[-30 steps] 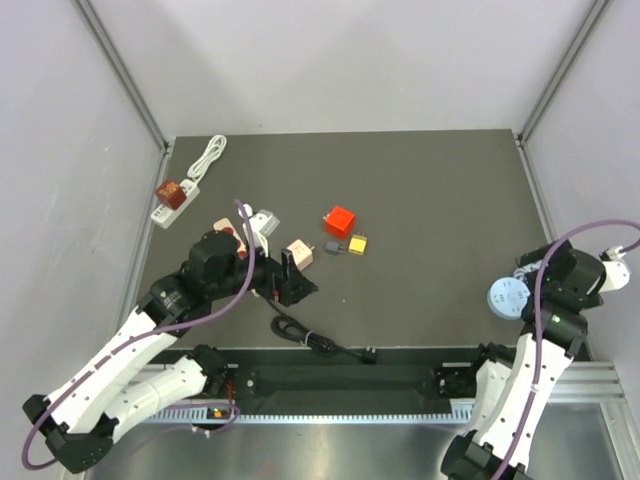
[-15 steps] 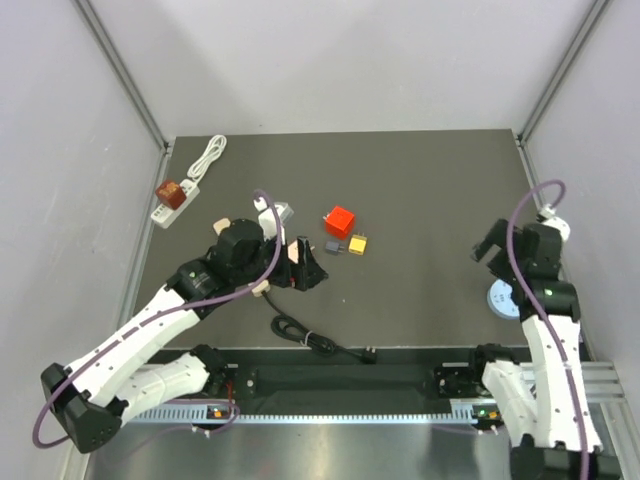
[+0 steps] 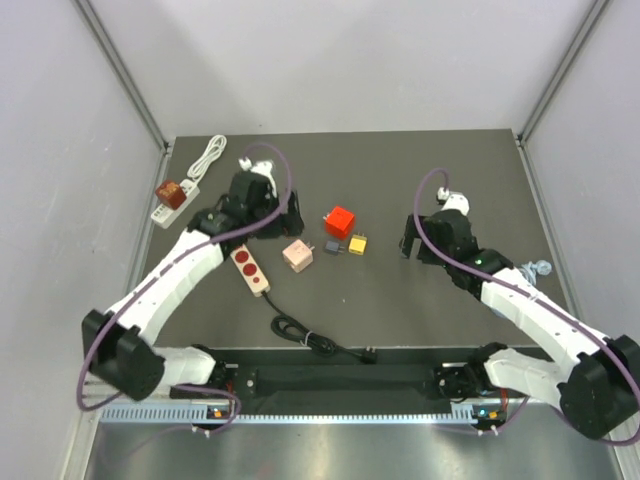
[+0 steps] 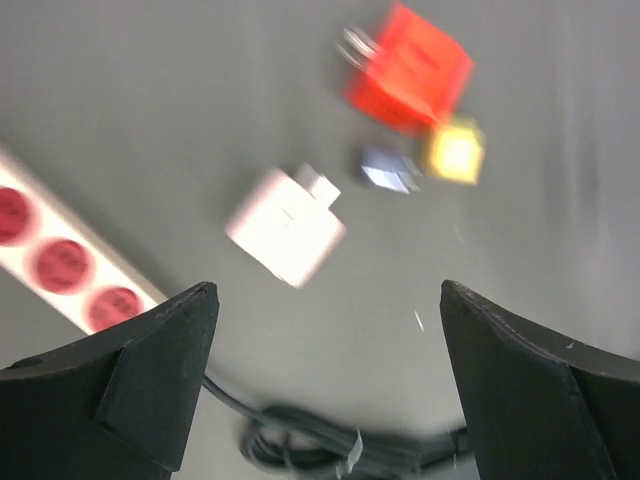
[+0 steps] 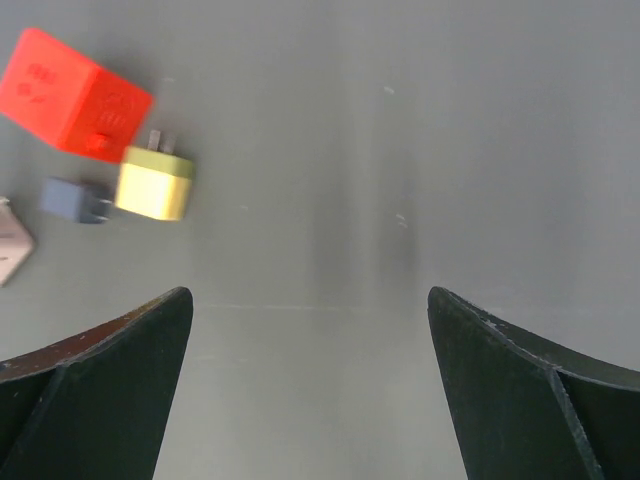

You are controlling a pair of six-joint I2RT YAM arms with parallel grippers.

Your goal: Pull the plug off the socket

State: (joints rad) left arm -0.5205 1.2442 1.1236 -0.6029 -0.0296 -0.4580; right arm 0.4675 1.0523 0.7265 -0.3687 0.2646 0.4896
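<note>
currently, the left end effector (image 3: pixel 288 215) is open and grips nothing. in the left wrist view its two dark fingers (image 4: pixel 150 370) stand wide apart over the dark worktop (image 3: pixel 430 170). below and between them lies a pink adapter (image 4: pixel 287 225), prongs pointing away from the camera. a beige power strip (image 4: pixel 60 265) with red sockets runs out of that view at the left edge, and a black cable (image 4: pixel 320 445) lies coiled at the bottom edge. this view is blurred, so finer detail cannot be told.

likewise, the right end effector (image 3: pixel 410 240) is open and grips nothing. the right wrist view shows only bare worktop between its fingers. a red cube (image 5: pixel 75 95), a yellow plug (image 5: pixel 153 183) and a small grey plug (image 5: pixel 78 200) lie close together at the upper left of that view, clear of the fingers.

the task item, a brown-red plug (image 3: pixel 172 194), sits on top of a white power strip (image 3: pixel 162 212) at the far left corner of the worktop, close to the left edge. the strip's white cord (image 3: pixel 210 152) lies bundled just beyond it. the plug is not touched by either end effector. the left end effector is the nearer one, with open worktop between it and the strip; the right end effector is well apart, on the other side of the red cube.
</note>
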